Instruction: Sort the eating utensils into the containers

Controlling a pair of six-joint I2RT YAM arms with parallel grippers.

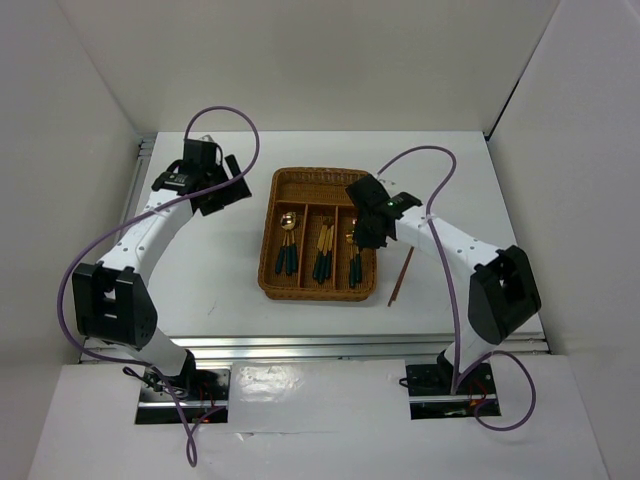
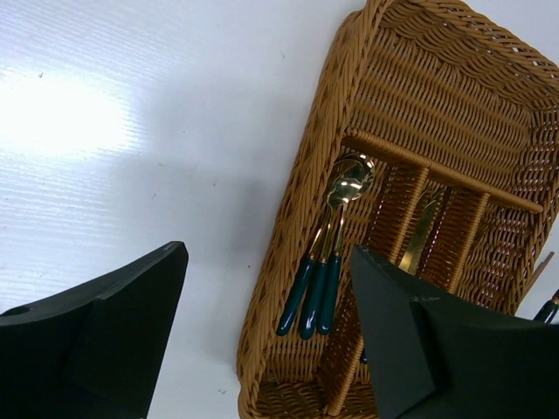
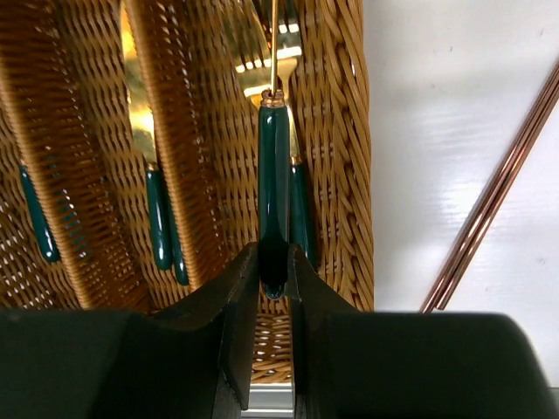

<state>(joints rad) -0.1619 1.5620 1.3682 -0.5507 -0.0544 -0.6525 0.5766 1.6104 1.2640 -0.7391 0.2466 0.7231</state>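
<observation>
Wicker tray (image 1: pixel 268 262): spoons (image 2: pixel 316 284) in left slot, knives (image 1: pixel 323 262) middle, forks (image 3: pixel 300 209) right. Right fingers (image 3: pixel 247 284) grip a teal-handled utensil (image 3: pixel 272 192) over the right slot; left fingers (image 2: pixel 162 284) open, empty, beside the tray.

Setting: robotics lab test cell. Bare white table (image 1: pixel 200 285) boxed in by plain white panel walls (image 1: pixel 60 150). Aluminium profile rail (image 1: pixel 300 346) runs along its near edge. Left arm (image 1: pixel 150 225) and right arm (image 1: pixel 450 240) are bolted at that edge, with purple cables (image 1: pixel 225 112) looping loose.
</observation>
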